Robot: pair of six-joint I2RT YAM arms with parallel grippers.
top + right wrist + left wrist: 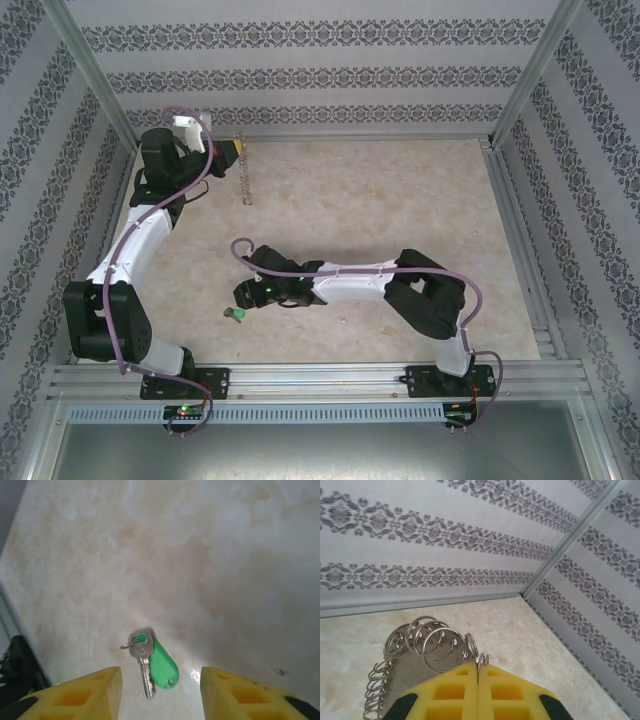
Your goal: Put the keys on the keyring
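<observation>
Table (pixel 400 220): marbled beige top is carrying both arms at its near edge; patterned walls are enclosing it.
Left arm (pixel 135 250): reaching to the far left corner.
Right arm (pixel 350 280): stretching leftward across the near middle of the table.
Left gripper (pixel 478 670): yellow fingers are pressing together, pinching one wire loop of the keyring.
Right gripper (pixel 160 672): jaws are standing partly apart, gripping nothing, hovering over the key.
Keyring (pixel 435 645): a flat grey metal plate edged with silvery wire rings is hanging from the left jaws at far left; from above it is reading as a thin chain.
Key (pixel 142 655): silver key with a green fob is lying flat on the table at near centre-left, below the gap between the right fingers, well apart from the keyring.
</observation>
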